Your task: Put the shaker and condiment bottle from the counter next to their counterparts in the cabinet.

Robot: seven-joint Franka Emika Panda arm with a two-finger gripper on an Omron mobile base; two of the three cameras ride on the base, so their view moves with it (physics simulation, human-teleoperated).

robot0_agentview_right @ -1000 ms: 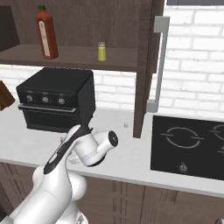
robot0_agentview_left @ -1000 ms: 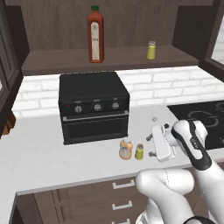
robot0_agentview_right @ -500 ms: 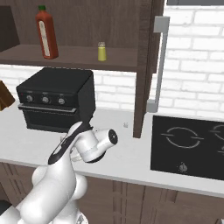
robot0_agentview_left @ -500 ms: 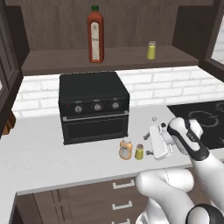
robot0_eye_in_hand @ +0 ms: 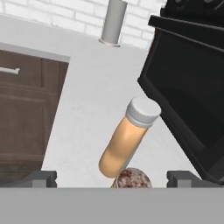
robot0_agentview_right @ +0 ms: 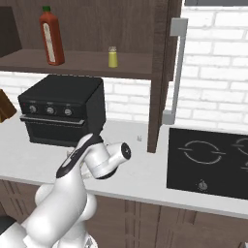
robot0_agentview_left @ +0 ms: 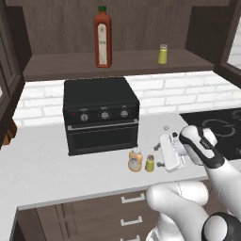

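On the white counter (robot0_agentview_left: 47, 164), in front of the toaster oven, the peach-orange condiment bottle (robot0_agentview_left: 135, 160) stands beside the small yellow-green shaker (robot0_agentview_left: 149, 163). My gripper (robot0_agentview_left: 159, 156) hangs just right of the shaker, open, with nothing between its fingers. In the hand view the shaker's silvery cap (robot0_eye_in_hand: 131, 178) lies between the spread fingertips of the gripper (robot0_eye_in_hand: 113, 179), and the condiment bottle (robot0_eye_in_hand: 127, 138) is just beyond it. The counterparts stand on the cabinet shelf (robot0_agentview_left: 132, 63): a tall red bottle (robot0_agentview_left: 103, 37) and a like shaker (robot0_agentview_left: 163, 54), also seen from the right as red bottle (robot0_agentview_right: 51, 36) and shaker (robot0_agentview_right: 113, 57).
A black toaster oven (robot0_agentview_left: 101, 115) sits on the counter behind the two items, under the shelf. A black cooktop (robot0_agentview_right: 208, 162) lies to the right. A dark cabinet door hangs open above the counter beside it. Brown drawers (robot0_eye_in_hand: 22, 100) run below.
The hand has edged slightly left toward the shaker and bottle. Its jaws have stayed open, and the two items on the counter have not moved.
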